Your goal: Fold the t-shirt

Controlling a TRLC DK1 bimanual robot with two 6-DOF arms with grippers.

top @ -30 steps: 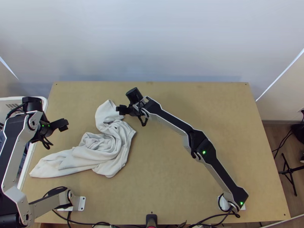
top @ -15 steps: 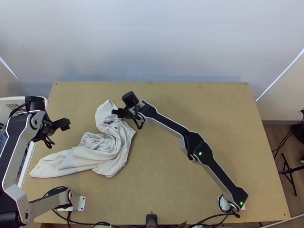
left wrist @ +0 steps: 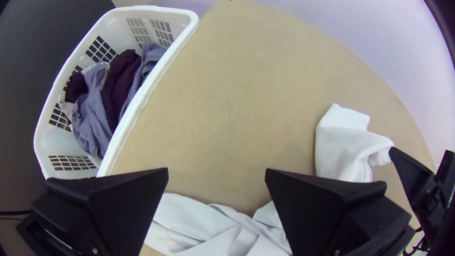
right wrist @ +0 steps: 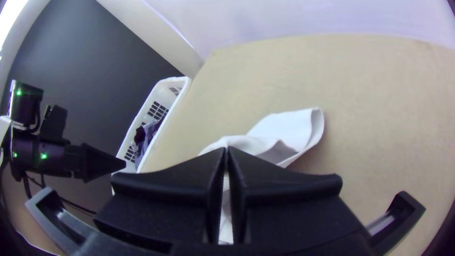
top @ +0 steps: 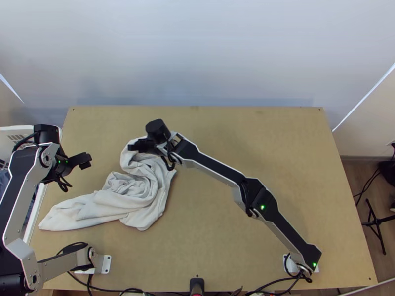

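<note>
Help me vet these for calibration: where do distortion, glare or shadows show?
Top view: fairly even light on the table; left wrist view: the table's edge bows strongly; right wrist view: bright glare in one corner, soft shadow beside the shirt.

Bright, diffuse light casts soft shadows, while the wrist views bend straight edges and darken at corners.

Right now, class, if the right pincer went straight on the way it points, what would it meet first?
Most likely the white t-shirt, which shows just beyond the right pincer's tips; how near it lies, or whether they touch, is unclear.
</note>
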